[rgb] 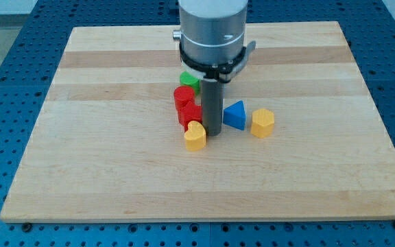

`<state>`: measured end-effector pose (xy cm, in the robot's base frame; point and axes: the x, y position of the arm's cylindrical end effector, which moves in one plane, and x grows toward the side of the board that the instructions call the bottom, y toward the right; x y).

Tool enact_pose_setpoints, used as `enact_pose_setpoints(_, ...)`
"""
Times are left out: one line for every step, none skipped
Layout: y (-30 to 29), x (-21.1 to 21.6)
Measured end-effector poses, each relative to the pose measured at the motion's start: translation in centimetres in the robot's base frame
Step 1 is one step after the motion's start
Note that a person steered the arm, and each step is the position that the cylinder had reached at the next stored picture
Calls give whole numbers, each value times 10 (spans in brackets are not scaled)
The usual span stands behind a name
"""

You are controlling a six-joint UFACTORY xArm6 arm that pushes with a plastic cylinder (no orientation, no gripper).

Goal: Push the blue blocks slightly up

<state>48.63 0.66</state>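
Observation:
A blue triangular block (235,114) lies near the middle of the wooden board (115,165). My tip (213,132) is down on the board just to the left of it, close to its left edge. I see only one blue block; any other is hidden by the arm or not in view. A red block (190,114) and a second red block (183,96) sit just left of the rod. A yellow heart-like block (195,136) lies at the tip's lower left, very close to it.
A yellow hexagonal block (262,123) stands just right of the blue triangle. A green block (189,81) sits above the red blocks, partly behind the arm's body (213,34). The board is edged by a blue perforated table (5,82).

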Motion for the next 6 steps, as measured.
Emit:
enact_pose_setpoints(17, -1)
enact_pose_setpoints(38, -8)
enact_pose_setpoints(46, -15)
enact_pose_setpoints(49, -34)
enact_pose_setpoints(49, -61)
enact_pose_setpoints(51, -70)
